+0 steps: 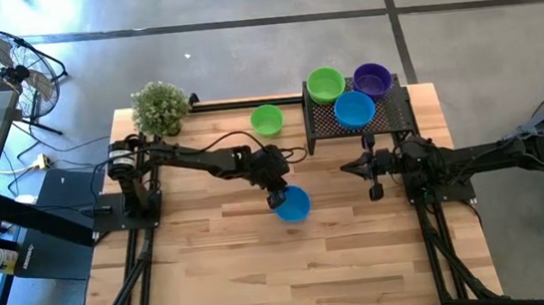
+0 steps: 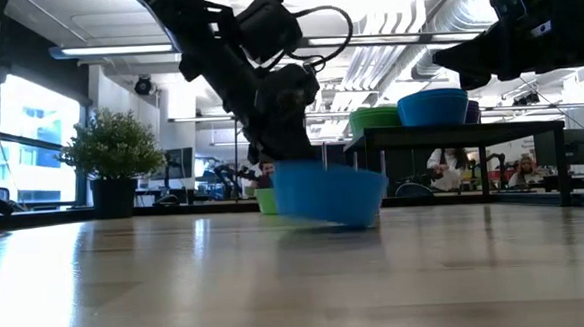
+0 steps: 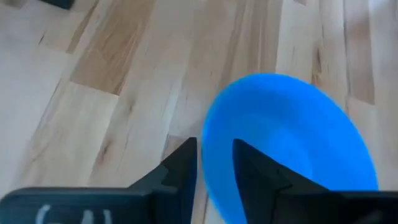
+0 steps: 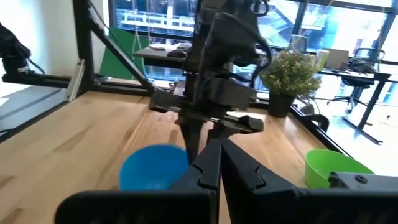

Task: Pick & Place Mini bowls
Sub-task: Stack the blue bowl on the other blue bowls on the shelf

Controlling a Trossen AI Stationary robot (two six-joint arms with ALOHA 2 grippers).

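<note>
Blue mini bowl (image 1: 293, 204) tilts on the table, rim between the left gripper (image 1: 278, 196)'s parted fingers

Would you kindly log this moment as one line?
left gripper: straddling blue bowl's rim, mid-table | right gripper: shut, idle beside rack | rack: three bowls

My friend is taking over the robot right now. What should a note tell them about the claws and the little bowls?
Left gripper: fingers straddle the rim of a small round blue plastic bowl, which sits tilted at mid-table in the low view; whether they pinch it is unclear.
Right gripper: shut, empty, waiting in front of the black mesh rack.
On the rack: a green bowl, a purple bowl and another blue bowl.
On the table beside the rack: one more green bowl.
Left: which way the bowls travel is unclear, so check first.
</note>
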